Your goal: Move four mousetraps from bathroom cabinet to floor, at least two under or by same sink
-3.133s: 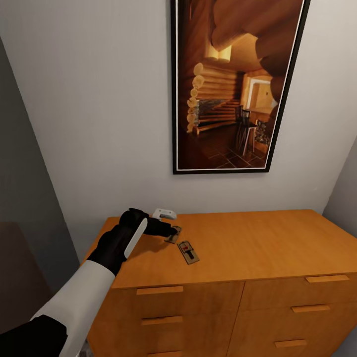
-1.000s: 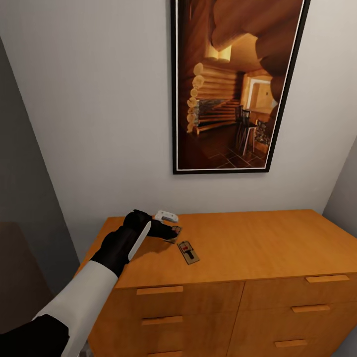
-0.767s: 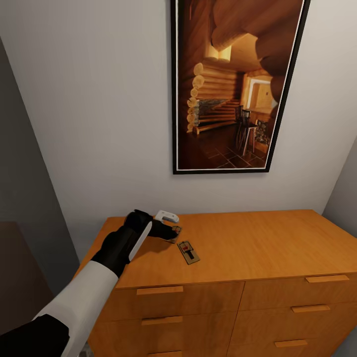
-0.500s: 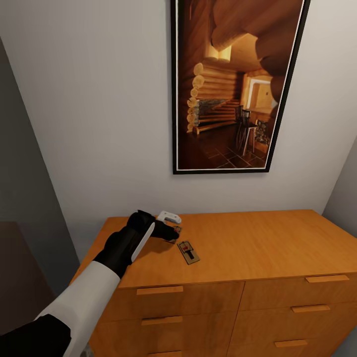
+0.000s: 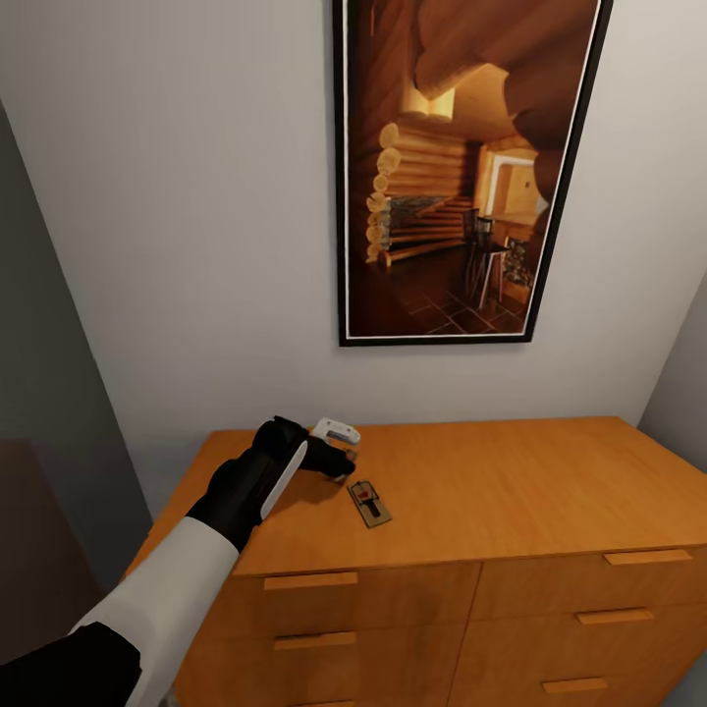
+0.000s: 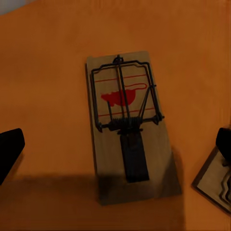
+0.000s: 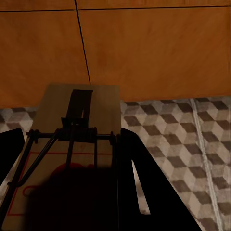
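The left gripper (image 5: 339,460) has been edging forward, fingers spread, over one flat brown wooden mousetrap (image 6: 129,125) on the orange-brown wooden cabinet (image 5: 511,486); grasp pending. The right gripper (image 7: 67,192) is clamping another mousetrap (image 7: 72,139) above the cube-patterned floor (image 7: 178,139).

The cabinet (image 5: 471,491) top and the wall are seen from above by the head view. The same top (image 6: 48,57) is faced closely, straight down, by the left wrist view. The cabinet front (image 7: 144,48) and bathroom floor (image 7: 183,139) are viewed closely by the right wrist view.
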Controlling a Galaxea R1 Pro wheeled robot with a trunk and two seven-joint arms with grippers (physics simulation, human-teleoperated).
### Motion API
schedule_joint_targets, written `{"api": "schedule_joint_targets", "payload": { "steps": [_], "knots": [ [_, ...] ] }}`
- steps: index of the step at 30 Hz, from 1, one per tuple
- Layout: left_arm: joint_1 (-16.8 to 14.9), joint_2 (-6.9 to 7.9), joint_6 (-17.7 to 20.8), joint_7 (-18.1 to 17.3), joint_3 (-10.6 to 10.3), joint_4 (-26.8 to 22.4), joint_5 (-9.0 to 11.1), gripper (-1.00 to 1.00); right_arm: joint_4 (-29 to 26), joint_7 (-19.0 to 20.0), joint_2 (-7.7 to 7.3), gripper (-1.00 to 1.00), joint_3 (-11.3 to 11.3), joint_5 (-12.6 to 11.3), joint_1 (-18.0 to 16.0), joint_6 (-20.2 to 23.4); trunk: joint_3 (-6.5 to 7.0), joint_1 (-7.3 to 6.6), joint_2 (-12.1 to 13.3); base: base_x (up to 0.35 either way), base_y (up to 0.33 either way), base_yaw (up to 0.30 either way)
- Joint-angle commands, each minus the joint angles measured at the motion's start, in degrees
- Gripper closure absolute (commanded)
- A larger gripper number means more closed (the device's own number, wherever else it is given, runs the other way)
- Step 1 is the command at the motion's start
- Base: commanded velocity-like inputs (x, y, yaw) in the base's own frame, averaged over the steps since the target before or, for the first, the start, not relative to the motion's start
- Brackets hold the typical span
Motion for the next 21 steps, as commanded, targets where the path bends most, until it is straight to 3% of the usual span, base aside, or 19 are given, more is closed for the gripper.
{"api": "schedule_joint_targets", "payload": {
  "steps": [1,21],
  "knots": [
    [-0.1,0.01,0.3,0.2,0.0,0.0,0.3,-1.0,0.0,-0.2,0.0,1.0,0.5,-0.5,0.0,-0.2,-0.06,0.01,0.0,0.053,-0.05,0.0],
    [0.0,0.05,0.3,0.2,-0.2,0.0,0.3,-1.0,0.0,-0.2,0.0,1.0,0.5,-0.5,0.0,-0.2,-0.06,0.01,0.0,0.008,-0.007,0.0]
  ]
}}
